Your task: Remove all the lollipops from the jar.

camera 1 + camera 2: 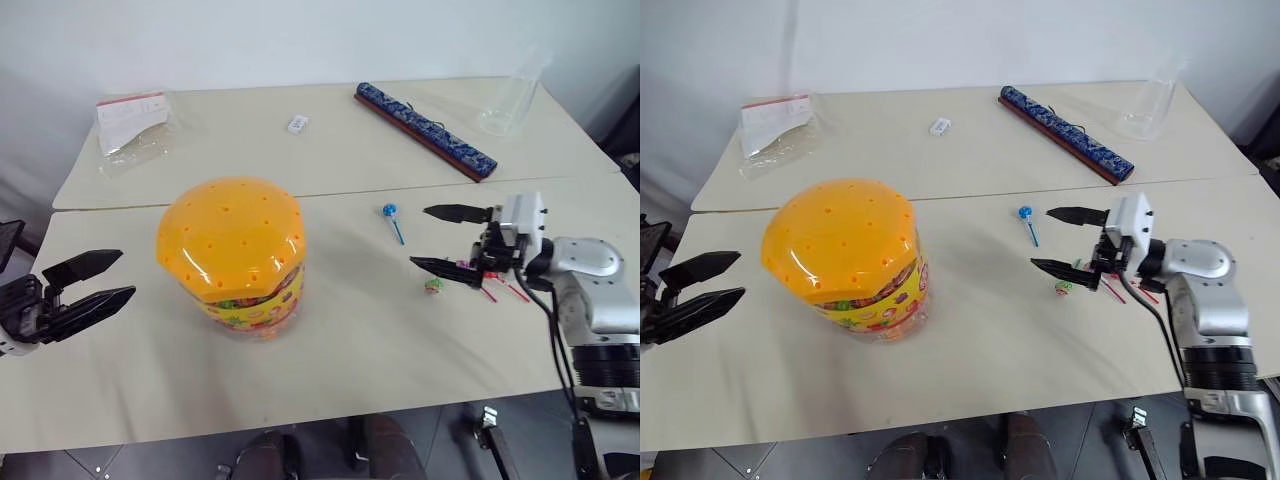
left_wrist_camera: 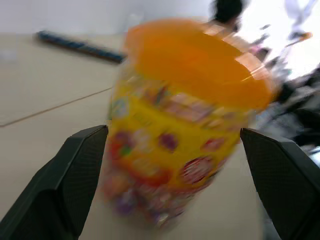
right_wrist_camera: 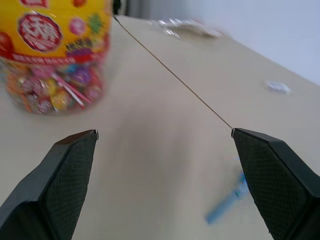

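The jar (image 3: pixel 55 55) carries a colourful printed label — its red roundel's characters are clear enough to make out.

I saw the jar (image 1: pixel 234 262) standing upright near the table's front-left part, its domed orange lid (image 1: pixel 230 236) on. A blue lollipop (image 1: pixel 392 218) lay flat toward the right edge, a green one (image 1: pixel 434 285) nearer the front, red sticks (image 1: pixel 497 291) just beside it.

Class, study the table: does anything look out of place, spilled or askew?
Yes. Lollipops lie loose on the table: a blue lollipop by the seam, a green lollipop and red-sticked ones by the right gripper. The jar stands upright with its orange lid on.
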Available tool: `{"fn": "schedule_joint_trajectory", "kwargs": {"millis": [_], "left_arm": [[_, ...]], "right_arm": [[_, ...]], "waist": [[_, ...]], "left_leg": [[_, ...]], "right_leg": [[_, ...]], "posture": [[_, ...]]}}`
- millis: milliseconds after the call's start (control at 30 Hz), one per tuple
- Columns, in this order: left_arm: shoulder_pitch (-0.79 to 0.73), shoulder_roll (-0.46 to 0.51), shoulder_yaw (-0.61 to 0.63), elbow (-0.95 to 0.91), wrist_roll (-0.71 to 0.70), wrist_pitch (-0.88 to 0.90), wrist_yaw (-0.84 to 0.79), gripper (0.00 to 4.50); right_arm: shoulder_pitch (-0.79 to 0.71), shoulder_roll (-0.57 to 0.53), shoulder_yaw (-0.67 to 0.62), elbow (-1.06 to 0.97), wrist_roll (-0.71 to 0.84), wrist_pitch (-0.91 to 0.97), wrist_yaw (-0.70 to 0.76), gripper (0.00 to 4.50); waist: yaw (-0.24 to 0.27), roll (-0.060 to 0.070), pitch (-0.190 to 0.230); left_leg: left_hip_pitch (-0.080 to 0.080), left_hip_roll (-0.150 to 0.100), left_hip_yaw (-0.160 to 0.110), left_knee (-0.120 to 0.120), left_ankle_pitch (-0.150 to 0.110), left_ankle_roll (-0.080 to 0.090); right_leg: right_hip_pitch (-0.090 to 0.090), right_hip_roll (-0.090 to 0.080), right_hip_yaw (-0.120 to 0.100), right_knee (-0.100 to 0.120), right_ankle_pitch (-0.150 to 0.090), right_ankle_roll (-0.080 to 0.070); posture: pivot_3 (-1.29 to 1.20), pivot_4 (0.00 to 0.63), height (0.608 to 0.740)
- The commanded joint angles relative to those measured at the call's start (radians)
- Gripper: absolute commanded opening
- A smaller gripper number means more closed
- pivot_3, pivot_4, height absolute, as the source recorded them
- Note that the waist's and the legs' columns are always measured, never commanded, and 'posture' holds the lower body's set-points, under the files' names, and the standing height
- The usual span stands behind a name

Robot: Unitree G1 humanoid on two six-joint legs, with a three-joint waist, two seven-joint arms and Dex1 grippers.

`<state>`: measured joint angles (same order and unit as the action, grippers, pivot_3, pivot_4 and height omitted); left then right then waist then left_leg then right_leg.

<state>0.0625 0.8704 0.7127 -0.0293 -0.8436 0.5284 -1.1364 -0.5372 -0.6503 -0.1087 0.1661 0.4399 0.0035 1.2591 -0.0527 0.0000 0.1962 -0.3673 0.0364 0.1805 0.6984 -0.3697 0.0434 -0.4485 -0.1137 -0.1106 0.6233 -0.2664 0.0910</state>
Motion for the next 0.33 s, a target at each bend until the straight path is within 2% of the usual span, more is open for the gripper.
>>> {"fn": "schedule_joint_trajectory", "kwargs": {"millis": [33, 167, 233, 333], "left_arm": [[0.017, -0.085, 0.012, -0.03, 0.104, -0.106, 0.153, 4.5], [0.068, -0.206, -0.023, -0.12, 0.167, -0.147, 0.291, 4.5], [0.082, -0.238, -0.043, -0.133, 0.204, -0.166, 0.337, 4.5], [0.051, -0.295, -0.075, -0.142, 0.313, -0.198, 0.522, 4.5]], "right_arm": [[-0.013, 0.026, 0.014, 0.079, -0.065, -0.175, 0.009, 4.47], [-0.021, 0.057, 0.02, 0.197, -0.145, -0.335, -0.047, 4.47], [-0.03, 0.077, 0.005, 0.23, -0.156, -0.364, -0.101, 4.47], [-0.016, 0.104, -0.019, 0.222, -0.164, -0.375, -0.193, 4.47]], "waist": [[0.004, -0.001, -0.001], [0.01, -0.003, -0.002], [0.012, -0.003, -0.002], [0.014, -0.003, -0.002]], "left_leg": [[-0.001, 0.0, 0.0, 0.0, 0.0, 0.0], [-0.001, -0.001, -0.002, 0.0, 0.0, 0.001], [-0.001, -0.001, -0.002, 0.001, 0.0, 0.001], [0.0, 0.0, -0.002, 0.002, 0.001, 0.001]], "right_leg": [[0.0, 0.0, 0.0, 0.0, 0.0, 0.0], [0.0, -0.001, -0.001, 0.0, 0.0, 0.0], [0.0, -0.002, 0.0, 0.0, 0.0, 0.001], [0.0, -0.001, 0.001, 0.002, 0.0, 0.0]], "posture": [[0.0, 0.15, 0.74], [0.0, 0.15, 0.74], [0.0, 0.15, 0.74], [0.0, 0.15, 0.74]]}}
